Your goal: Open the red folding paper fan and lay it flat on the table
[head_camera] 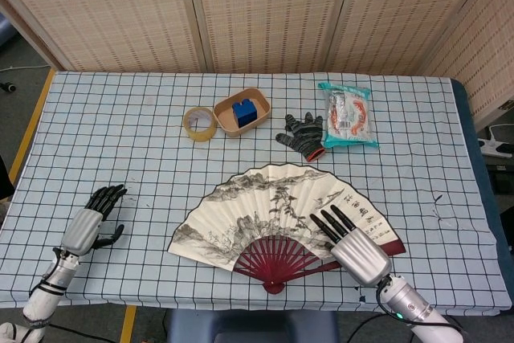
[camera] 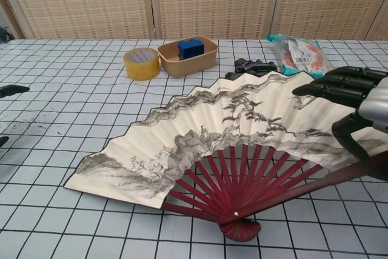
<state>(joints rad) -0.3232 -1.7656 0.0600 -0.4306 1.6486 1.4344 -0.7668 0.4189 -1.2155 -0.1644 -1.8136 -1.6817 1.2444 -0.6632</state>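
The red folding paper fan (head_camera: 277,210) is spread fully open, its painted leaf facing up and its red ribs meeting at a pivot near the table's front edge. In the chest view the fan (camera: 230,131) has its pivot on the cloth and its right guard slightly raised. My right hand (head_camera: 357,248) holds that right guard: the fingers lie stretched over the leaf and the thumb curls at the guard, as the chest view of the right hand (camera: 357,104) shows. My left hand (head_camera: 87,226) is apart from the fan at the front left, holding nothing, fingers apart.
A roll of yellow tape (head_camera: 198,124), a tan bowl (head_camera: 255,99) with a blue block (head_camera: 243,111), a dark glove (head_camera: 302,136) and a snack packet (head_camera: 347,114) sit behind the fan. The checked tablecloth (head_camera: 120,142) covers the table.
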